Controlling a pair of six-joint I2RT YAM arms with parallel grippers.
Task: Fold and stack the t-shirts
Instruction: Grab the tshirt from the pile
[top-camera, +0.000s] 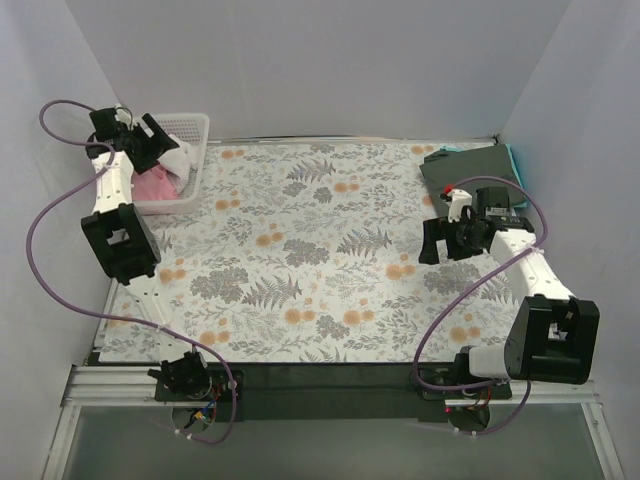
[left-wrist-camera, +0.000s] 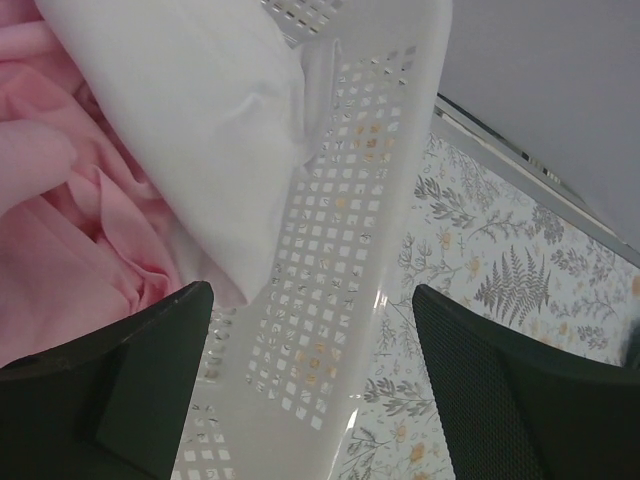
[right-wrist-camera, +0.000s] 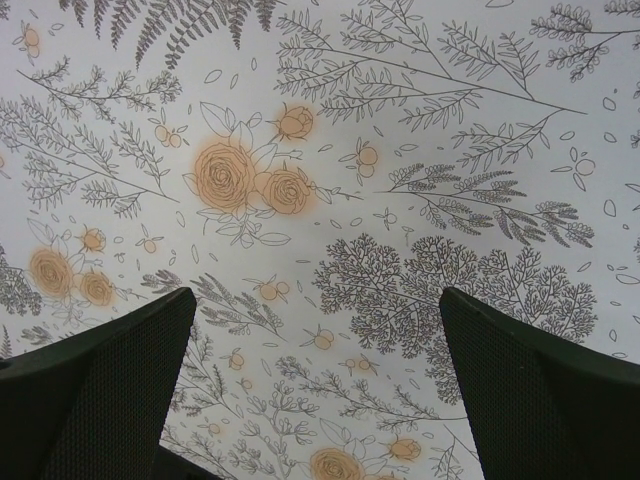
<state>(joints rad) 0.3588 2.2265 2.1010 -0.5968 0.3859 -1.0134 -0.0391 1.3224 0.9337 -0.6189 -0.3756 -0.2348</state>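
A white t-shirt (left-wrist-camera: 190, 130) and a pink t-shirt (left-wrist-camera: 70, 230) lie crumpled in the white lattice basket (left-wrist-camera: 340, 250) at the table's far left corner. My left gripper (left-wrist-camera: 310, 400) hangs open over the inside of the basket, both fingers left of its right wall, holding nothing. In the top view this gripper (top-camera: 160, 135) sits above the basket (top-camera: 195, 125). A folded dark grey-green t-shirt (top-camera: 470, 168) rests on a teal one (top-camera: 515, 160) at the far right. My right gripper (top-camera: 432, 243) (right-wrist-camera: 315, 400) stands open above bare cloth, in front of that stack.
The floral table cloth (top-camera: 320, 250) covers the whole table between the basket and the folded stack. Grey walls close in the left, back and right sides. Purple cables loop beside both arms.
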